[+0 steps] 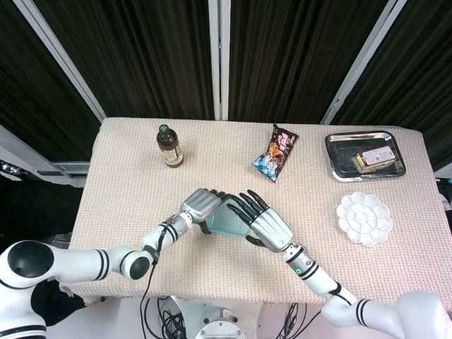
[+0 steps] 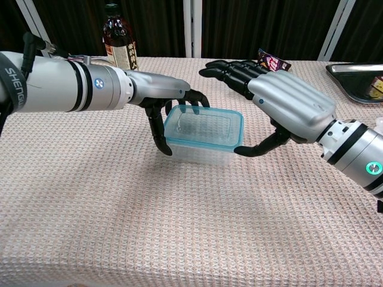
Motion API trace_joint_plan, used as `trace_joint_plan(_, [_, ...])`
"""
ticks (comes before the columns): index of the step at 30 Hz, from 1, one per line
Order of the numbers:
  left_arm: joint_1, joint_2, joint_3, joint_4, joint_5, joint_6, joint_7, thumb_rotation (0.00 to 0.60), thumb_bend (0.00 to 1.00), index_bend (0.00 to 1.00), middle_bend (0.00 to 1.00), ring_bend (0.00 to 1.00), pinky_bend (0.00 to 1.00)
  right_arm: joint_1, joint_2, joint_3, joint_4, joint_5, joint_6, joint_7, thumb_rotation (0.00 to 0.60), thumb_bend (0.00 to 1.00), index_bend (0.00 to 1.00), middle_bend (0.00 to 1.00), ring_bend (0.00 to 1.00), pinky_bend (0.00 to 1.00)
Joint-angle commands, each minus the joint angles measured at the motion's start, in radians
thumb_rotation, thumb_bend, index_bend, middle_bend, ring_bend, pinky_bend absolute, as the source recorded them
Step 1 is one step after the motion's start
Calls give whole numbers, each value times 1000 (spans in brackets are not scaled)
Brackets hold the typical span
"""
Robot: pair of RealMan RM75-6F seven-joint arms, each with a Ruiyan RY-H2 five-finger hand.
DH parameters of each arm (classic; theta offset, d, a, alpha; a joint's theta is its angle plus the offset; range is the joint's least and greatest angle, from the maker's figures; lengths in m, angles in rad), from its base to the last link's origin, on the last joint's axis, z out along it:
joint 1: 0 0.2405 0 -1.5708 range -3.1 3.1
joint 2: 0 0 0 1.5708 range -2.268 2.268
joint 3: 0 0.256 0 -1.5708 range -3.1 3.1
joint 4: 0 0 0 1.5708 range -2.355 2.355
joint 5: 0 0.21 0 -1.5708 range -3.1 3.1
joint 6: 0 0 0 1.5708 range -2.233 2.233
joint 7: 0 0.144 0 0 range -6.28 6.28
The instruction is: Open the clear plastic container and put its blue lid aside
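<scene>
The left hand curls over the left end of the clear plastic container, fingers on the far rim and thumb down its near wall, so it appears to grip and steady the box. The right hand hangs open with fingers spread wide above the container's right end, thumb tip at or just beside the right edge of the blue lid; whether it touches cannot be told. The container sits near the table's middle, slightly toward six o'clock in the head view, lid still seated.

The step in hand looks like bracing the box before the lid is lifted. The next move probably calls for the right hand to hook the lid's edge and peel upward while the left holds the base down.

Farther out there is one of each: a dark glass bottle at ten o'clock, a dark snack packet at one o'clock, a metal tray at two o'clock, and a white flower-shaped palette at three o'clock.
</scene>
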Motion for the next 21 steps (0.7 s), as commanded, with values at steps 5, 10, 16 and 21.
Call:
trace_joint_plan(5, [-2, -5, 7, 5, 0, 4, 0, 600, 0, 205, 294, 209, 303, 0, -30, -26, 51, -9, 29, 72, 600, 26, 0, 0, 0, 0])
trace_joint_plan(10, [-1, -4, 9, 3, 3, 9, -4, 600, 0, 205, 294, 209, 303, -11, -19, -43, 45, -11, 44, 84, 600, 26, 0, 0, 0, 0])
trace_joint_plan(16, [-1, -4, 12, -1, 5, 14, -4, 600, 0, 205, 294, 209, 303, -11, -9, -37, 40, 5, 38, 76, 600, 26, 0, 0, 0, 0])
trace_joint_plan(21, [-1, -7, 14, -1, 4, 18, -4, 600, 0, 206, 294, 209, 303, 9, -17, -30, 46, 12, 9, 70, 600, 26, 0, 0, 0, 0])
